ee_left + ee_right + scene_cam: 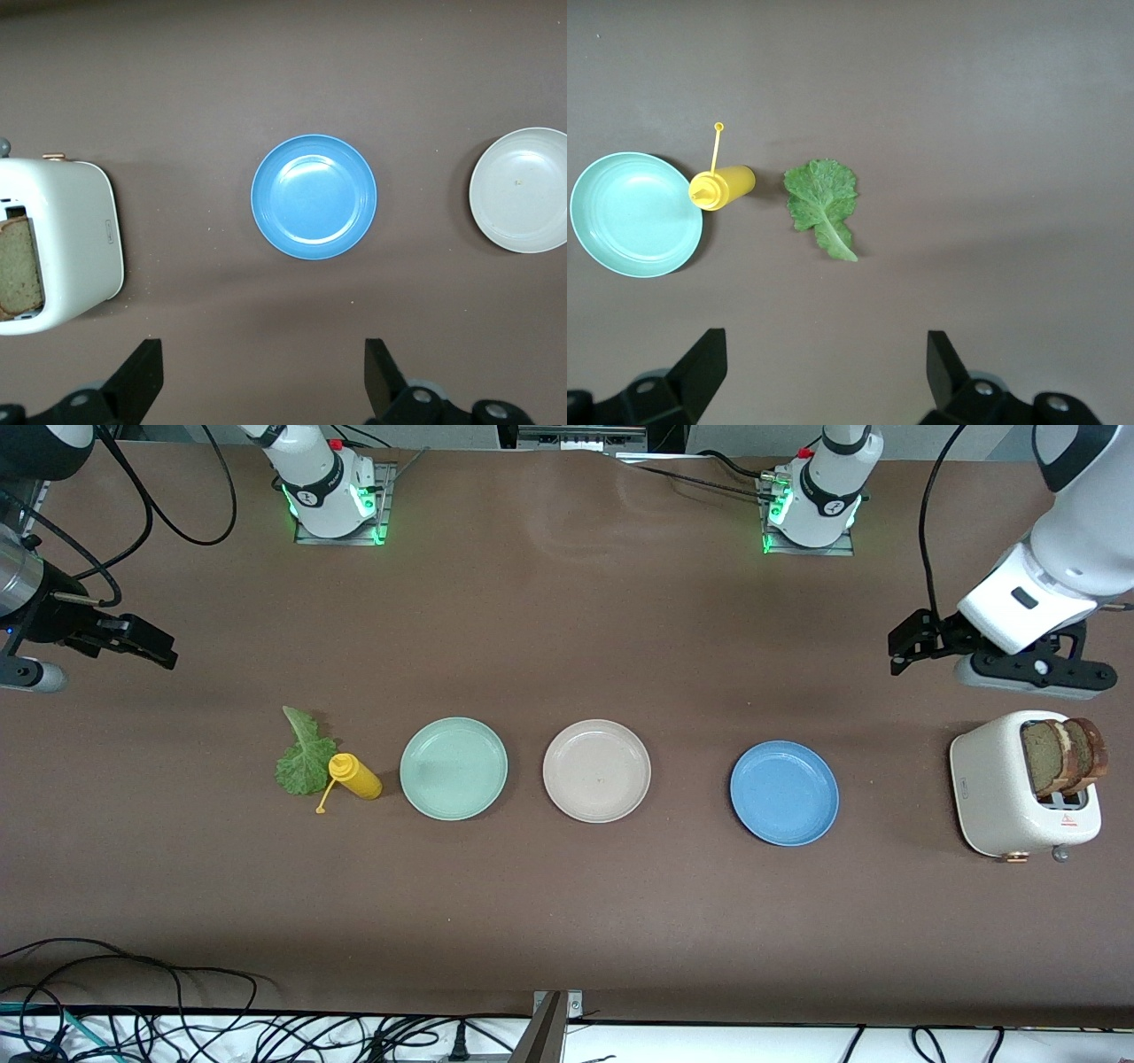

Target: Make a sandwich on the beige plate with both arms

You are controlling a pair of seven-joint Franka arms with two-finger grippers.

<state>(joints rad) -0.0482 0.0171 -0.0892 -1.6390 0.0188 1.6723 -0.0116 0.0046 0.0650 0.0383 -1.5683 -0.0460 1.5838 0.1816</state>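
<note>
beige plate lies flat and bare near the middle of the brown surface, in a row of three plates. taking the front view as a clock face with that plate at the centre, the mint green plate sits just beside it at 9 o'clock, and the blue plate lies a little apart at about 3 o'clock, slightly nearer the camera. past the mint green plate, still at 9 o'clock, the yellow squeeze bottle lies on its side, its body close to the plate's rim and its cap dangling on a thin strap. the lettuce leaf lies flat against the bottle, toward the right arm's end. at 3 o'clock, well past the blue plate, the white toaster stands with two brown bread slices upright in its slots.

farther up, at about 2 o'clock, the left gripper hangs over the surface above the toaster's end; its fingers are spread wide with nothing between them. at about 10 o'clock the right gripper hangs over the lettuce end of the surface, its fingers likewise wide apart and holding nothing.
</note>
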